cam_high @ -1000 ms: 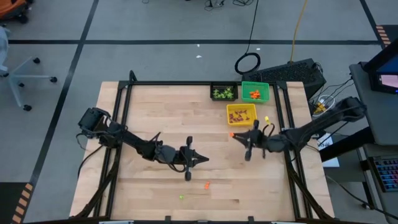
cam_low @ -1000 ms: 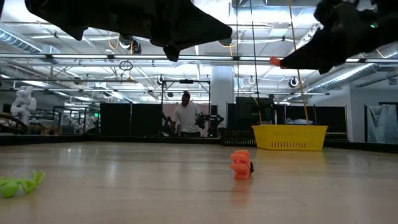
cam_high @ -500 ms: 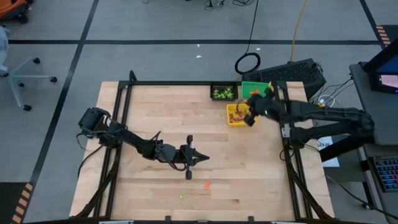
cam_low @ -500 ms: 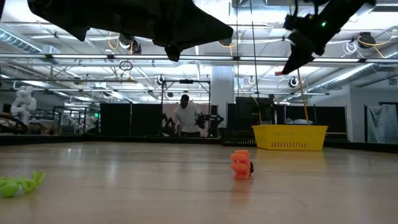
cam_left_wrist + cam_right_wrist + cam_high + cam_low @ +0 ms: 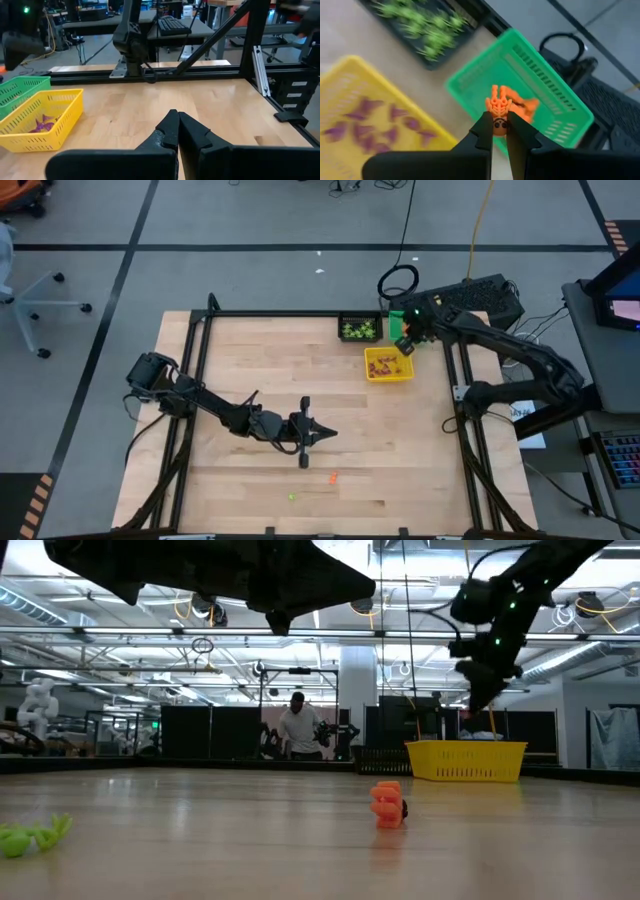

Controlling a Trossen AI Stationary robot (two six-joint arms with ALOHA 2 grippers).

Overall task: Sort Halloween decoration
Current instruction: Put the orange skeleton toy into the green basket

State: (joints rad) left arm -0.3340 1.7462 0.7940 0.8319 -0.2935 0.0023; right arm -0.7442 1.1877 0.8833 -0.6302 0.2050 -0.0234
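One orange trinket (image 5: 497, 111) is pinched between the fingers of the right gripper (image 5: 499, 131) and held over the green bin (image 5: 555, 102) at the far right of the table, where other orange pieces are already collected. Drop-off step is judged in hand: the next move calls for the jaws to be released while centred over that bin, clear of the yellow bin (image 5: 388, 365) with purple pieces and the black bin (image 5: 359, 329) with green ones. Two strays, orange (image 5: 332, 477) and green (image 5: 292, 497), are left near the front edge; the left gripper (image 5: 326, 433) is parked clenched and empty mid-table.
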